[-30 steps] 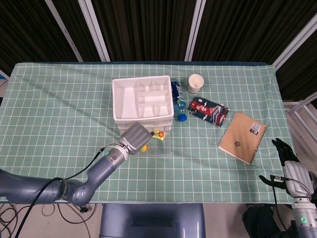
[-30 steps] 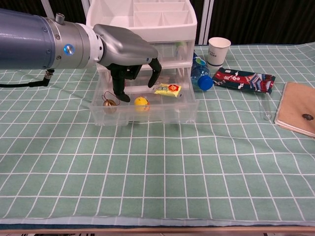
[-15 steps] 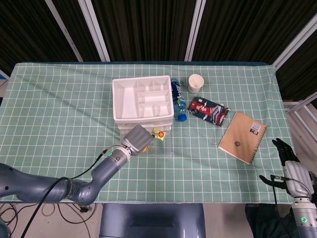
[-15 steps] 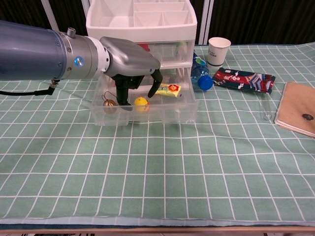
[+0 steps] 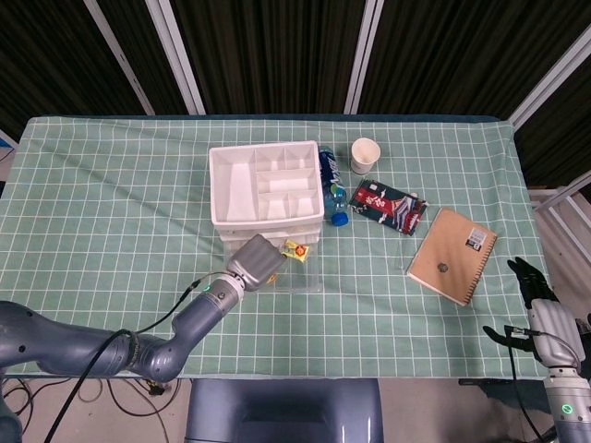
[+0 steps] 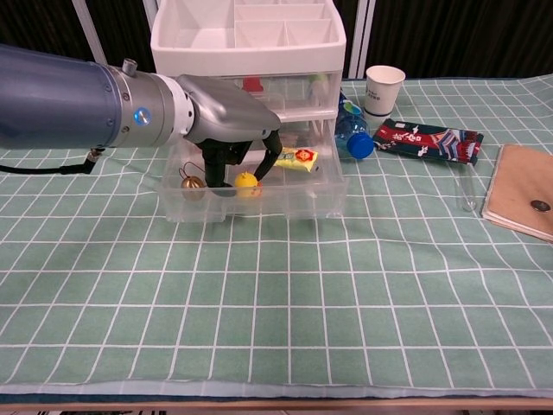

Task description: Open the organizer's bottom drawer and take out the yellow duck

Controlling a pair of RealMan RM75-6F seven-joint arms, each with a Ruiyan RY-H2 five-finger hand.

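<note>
The yellow duck is hidden in the head view beneath the left hand [image 5: 255,261], which is lowered into the pulled-out bottom drawer [image 5: 297,274] of the organizer [image 5: 266,185]. The right hand [image 5: 545,318] is seen empty, fingers loosely apart, at the near right corner.

In the chest view, the yellow duck [image 6: 247,181] is flanked by the left hand's fingers [image 6: 270,162]; whether it is actually gripped cannot be told.
</note>
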